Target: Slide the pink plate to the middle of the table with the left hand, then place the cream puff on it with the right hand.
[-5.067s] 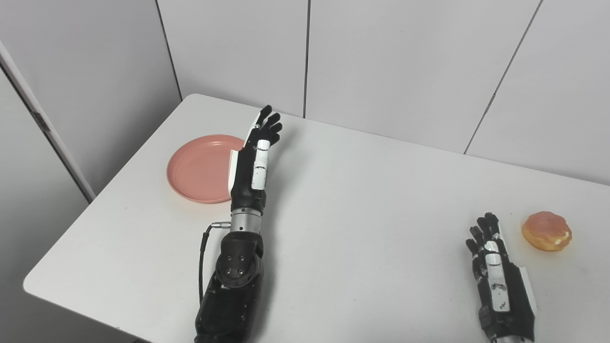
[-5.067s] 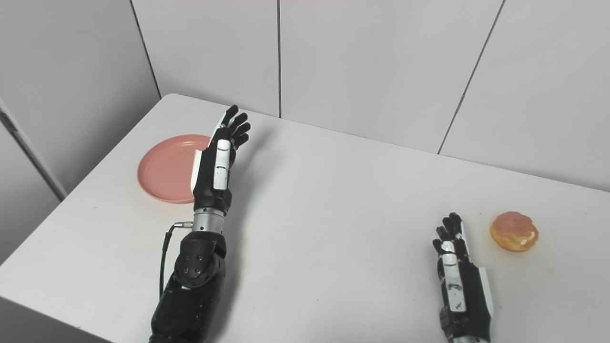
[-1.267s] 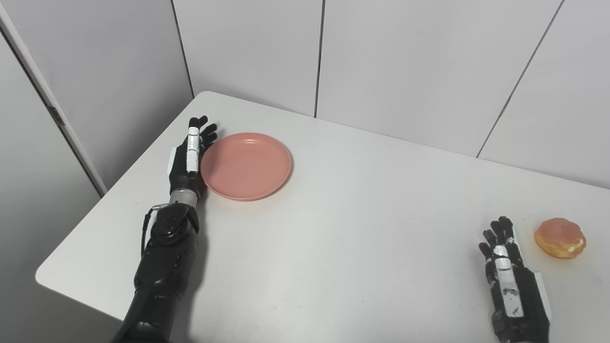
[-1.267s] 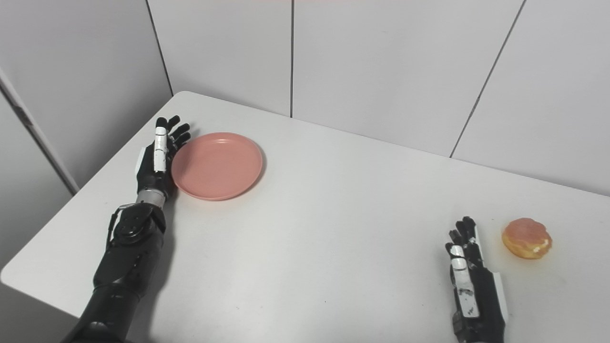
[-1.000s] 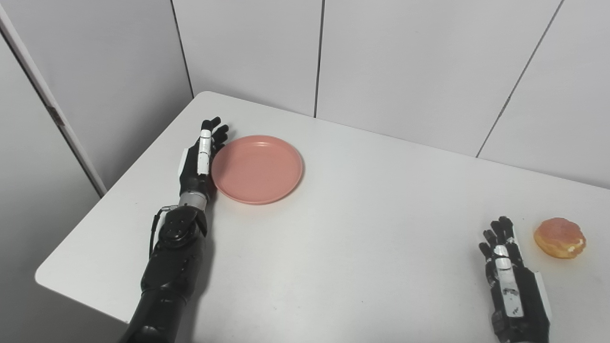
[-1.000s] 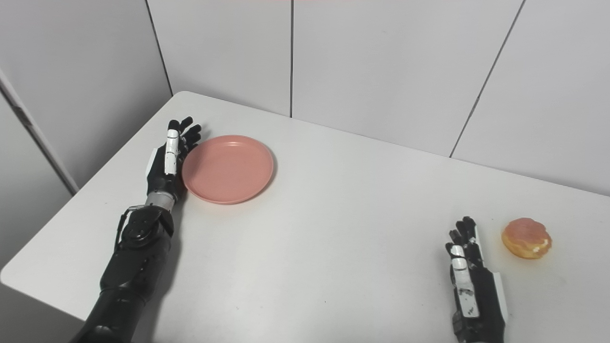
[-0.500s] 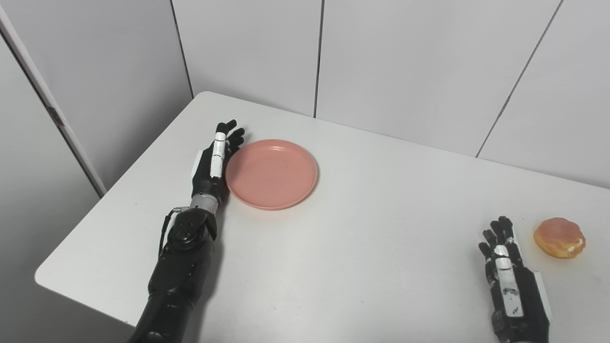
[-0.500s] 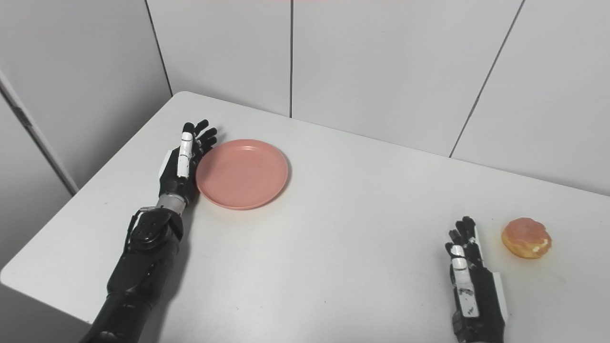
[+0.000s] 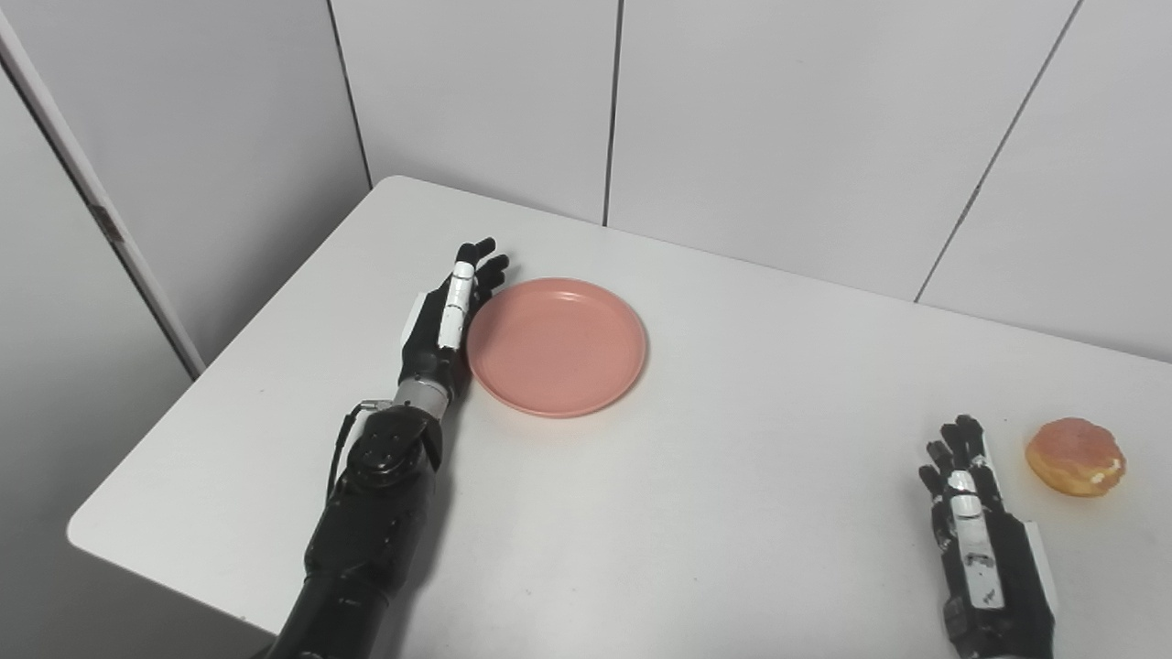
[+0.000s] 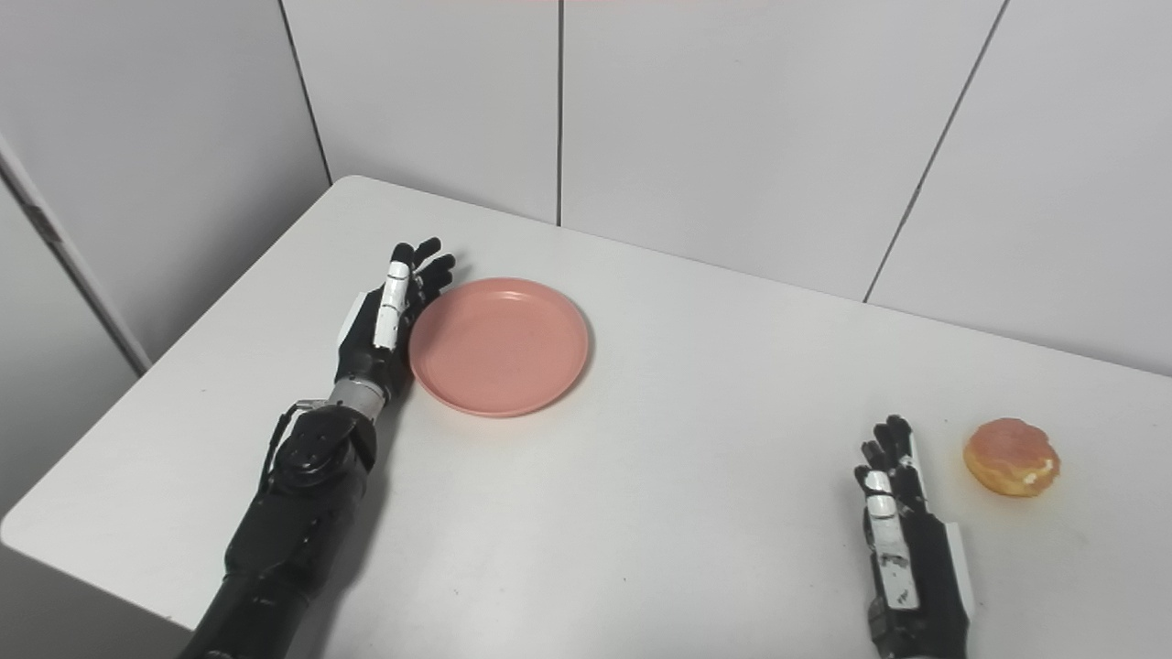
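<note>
Grey wall panels stand behind a white tabletop [image 9: 641, 513], which fills most of both views. On the left side, the left hand [image 9: 444, 325] lies on edge with its fingers stretched out and a little apart, holding nothing. Its palm side touches the left rim of the pink plate [image 9: 557, 346]. The plate lies directly to the right of this hand, so a push toward the right carries it to the middle. I judge that the plate is not yet at the middle; it sits left of centre and toward the far side. To its right the tabletop is bare and wide, so the way for sliding is free. The far edge of the tabletop is near the plate, so the push must not drift toward the wall.

On the right side, the right hand [image 9: 984, 549] rests near the front edge with fingers straight and slightly apart, empty. The cream puff [image 9: 1075, 457] lies just beside it, to the right and a little farther away, not touching. This hand is clearly the nearer one to the puff.
</note>
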Available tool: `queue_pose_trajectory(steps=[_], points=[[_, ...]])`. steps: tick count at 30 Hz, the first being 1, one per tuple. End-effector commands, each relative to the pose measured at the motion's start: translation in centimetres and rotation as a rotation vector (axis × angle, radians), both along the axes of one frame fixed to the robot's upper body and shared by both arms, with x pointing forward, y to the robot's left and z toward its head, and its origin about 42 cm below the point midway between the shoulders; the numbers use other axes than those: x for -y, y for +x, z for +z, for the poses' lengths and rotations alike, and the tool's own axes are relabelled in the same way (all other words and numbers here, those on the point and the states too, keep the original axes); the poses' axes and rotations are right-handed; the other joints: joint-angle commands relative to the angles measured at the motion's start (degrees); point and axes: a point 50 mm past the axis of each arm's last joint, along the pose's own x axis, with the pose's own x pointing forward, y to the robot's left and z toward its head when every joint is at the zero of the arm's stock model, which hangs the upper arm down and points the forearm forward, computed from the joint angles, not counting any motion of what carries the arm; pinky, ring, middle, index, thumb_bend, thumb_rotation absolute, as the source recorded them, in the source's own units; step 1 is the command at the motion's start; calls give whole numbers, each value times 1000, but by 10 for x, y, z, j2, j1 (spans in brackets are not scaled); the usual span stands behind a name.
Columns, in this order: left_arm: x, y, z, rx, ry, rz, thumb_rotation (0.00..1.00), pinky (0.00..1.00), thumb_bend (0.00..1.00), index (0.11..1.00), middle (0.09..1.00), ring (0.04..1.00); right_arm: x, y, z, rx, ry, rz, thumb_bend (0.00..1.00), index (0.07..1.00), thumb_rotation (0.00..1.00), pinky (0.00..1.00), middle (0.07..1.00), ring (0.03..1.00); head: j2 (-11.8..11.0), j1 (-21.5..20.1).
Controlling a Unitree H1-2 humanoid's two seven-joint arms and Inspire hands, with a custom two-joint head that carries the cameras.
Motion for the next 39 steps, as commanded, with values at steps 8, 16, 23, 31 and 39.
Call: queue_pose_trajectory(steps=[8, 16, 23, 31, 39], points=[[14, 3, 8, 28, 16, -57, 1000, 930, 720, 867, 864, 894, 1, -3, 4, 24, 0, 5, 551, 1000, 830, 1000, 1000, 1000, 0, 0], [20, 2, 10, 19, 15, -80, 1000, 934, 709, 874, 869, 894, 2, -2, 3, 29, -14, 1, 541, 1000, 834, 1000, 1000, 1000, 1, 0], [25, 2, 10, 12, 24, -96, 1000, 937, 700, 871, 869, 896, 3, -2, 3, 25, -5, 0, 541, 1000, 820, 1000, 1000, 1000, 2, 0], [32, 2, 7, 6, 34, -134, 1000, 970, 698, 880, 880, 909, 2, -2, 3, 27, -7, 1, 539, 1000, 818, 1000, 996, 1000, 3, -2], [38, 3, 4, 3, 39, -162, 1000, 967, 701, 873, 858, 904, 1, -2, 3, 22, 10, 5, 528, 1000, 801, 1000, 998, 1000, 6, -5]])
